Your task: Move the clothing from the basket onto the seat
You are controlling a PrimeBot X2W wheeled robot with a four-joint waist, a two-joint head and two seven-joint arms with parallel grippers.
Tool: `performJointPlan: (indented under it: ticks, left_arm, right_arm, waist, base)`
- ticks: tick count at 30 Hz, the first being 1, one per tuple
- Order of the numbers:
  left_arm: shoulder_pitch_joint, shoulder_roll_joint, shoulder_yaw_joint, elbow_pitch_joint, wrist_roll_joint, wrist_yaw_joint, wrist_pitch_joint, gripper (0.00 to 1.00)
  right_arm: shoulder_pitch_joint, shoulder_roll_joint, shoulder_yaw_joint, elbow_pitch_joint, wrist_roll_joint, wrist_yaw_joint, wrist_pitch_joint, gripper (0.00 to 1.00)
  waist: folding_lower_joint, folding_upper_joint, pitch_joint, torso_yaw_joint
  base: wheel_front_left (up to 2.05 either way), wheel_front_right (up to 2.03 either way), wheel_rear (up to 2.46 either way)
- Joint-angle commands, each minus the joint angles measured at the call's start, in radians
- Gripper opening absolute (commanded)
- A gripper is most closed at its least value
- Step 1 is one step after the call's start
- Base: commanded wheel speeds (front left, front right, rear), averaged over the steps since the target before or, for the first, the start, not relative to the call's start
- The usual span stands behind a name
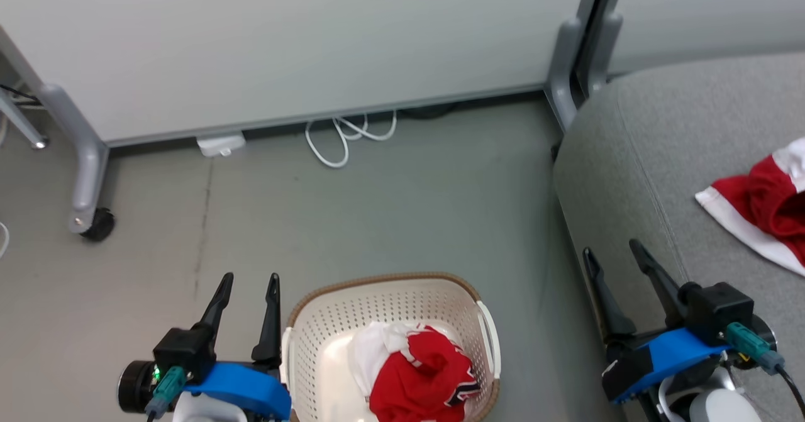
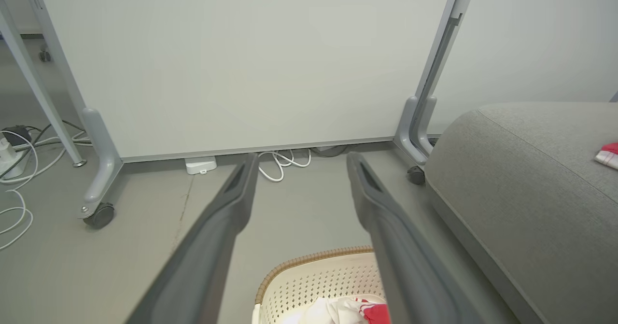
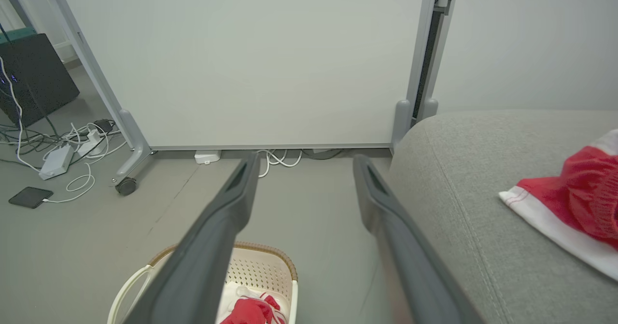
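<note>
Progress: we are finding one garment (image 1: 767,205) on the seat (image 1: 629,158), right of the basket (image 1: 383,280); clothing (image 1: 421,372) is waiting inside the basket | Grippers: left gripper (image 1: 249,277), just left of the basket, and right gripper (image 1: 610,247), right of it, are gaping empty | Room: floor (image 1: 377,208) beyond the basket is lying open; seat edge is crowding the right gripper
</note>
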Motion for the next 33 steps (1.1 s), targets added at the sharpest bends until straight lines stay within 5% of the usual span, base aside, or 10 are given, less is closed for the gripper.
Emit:
performJointPlan:
  ticks: [1,17,33]
  left_arm:
    - [-0.028,0.000,-0.008,0.006,0.005,0.000,-0.003,1.00]
    - [-0.263,0.047,-0.114,0.136,0.001,0.000,-0.003,1.00]
    - [-0.491,0.159,-0.315,0.385,-0.076,0.000,-0.003,1.00]
  right_arm:
    - [-0.024,-0.010,0.005,-0.013,-0.001,0.000,-0.003,1.00]
    - [-0.195,-0.012,0.104,-0.085,-0.003,0.000,-0.030,1.00]
    - [-0.350,0.012,0.203,-0.074,0.034,0.000,-0.098,1.00]
  waist:
    - [0.0000,-0.0001,0.073,-0.045]
    - [0.0000,-0.0001,0.424,-0.216]
    - [0.0000,-0.0001,0.696,-0.337]
  base:
    - [0.00,0.00,0.00]
    - [0.00,0.00,0.00]
    - [0.00,0.00,0.00]
